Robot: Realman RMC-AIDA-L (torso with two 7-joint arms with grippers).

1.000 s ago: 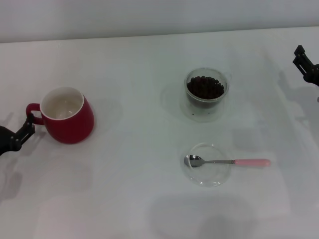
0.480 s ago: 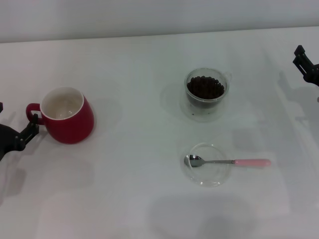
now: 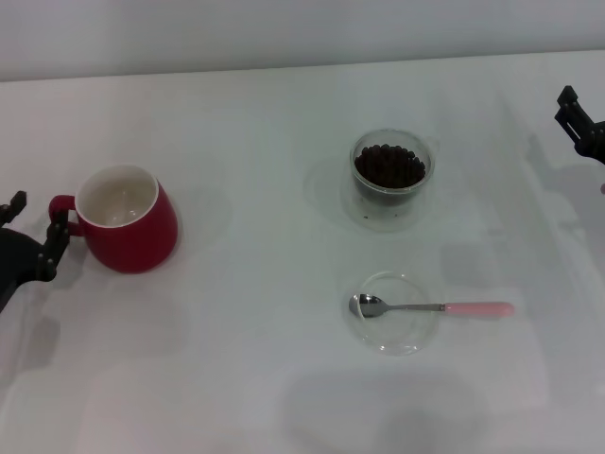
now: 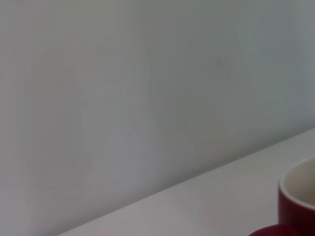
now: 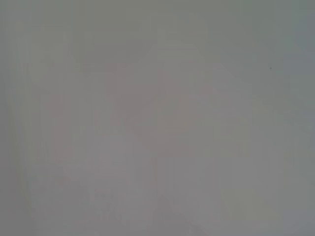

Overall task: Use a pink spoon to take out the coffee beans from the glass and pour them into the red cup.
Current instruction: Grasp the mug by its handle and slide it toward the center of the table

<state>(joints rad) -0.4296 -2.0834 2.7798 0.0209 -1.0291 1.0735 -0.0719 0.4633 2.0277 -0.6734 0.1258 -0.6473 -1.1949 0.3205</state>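
Left hand point(image 3: 33, 225): spread, low at the left edge of the worktop point(image 3: 246, 359), with one finger just beside the loop handle of the cup point(image 3: 128, 227). Holding nothing. Risk here: any drift to the right likely to knock the handle and turn or slide the cup, shifting the pouring target.

Right hand point(image 3: 579, 121): at the far right edge, well apart from everything. Spread.

Spoon point(image 3: 430, 307): untouched, lying flat at near centre-right, metal bowl inside a shallow clear dish point(image 3: 392, 333), pink handle pointing right over the rim onto the worktop. Hard to pinch, by the look of it: slim, smooth and close to the surface. Probable failures: slipping out of the grip, levering the bowl up against the rim, or dragging the dish along.

Glass point(image 3: 390, 189): upright, beyond the dish, filled nearly to the rim with beans point(image 3: 388, 165). Digging in too steeply likely to push beans over the edge or shove the glass.

Cup well apart from the glass, far over to the left. Long carry with a shallow bowl, so beans liable to roll off with any tilt.
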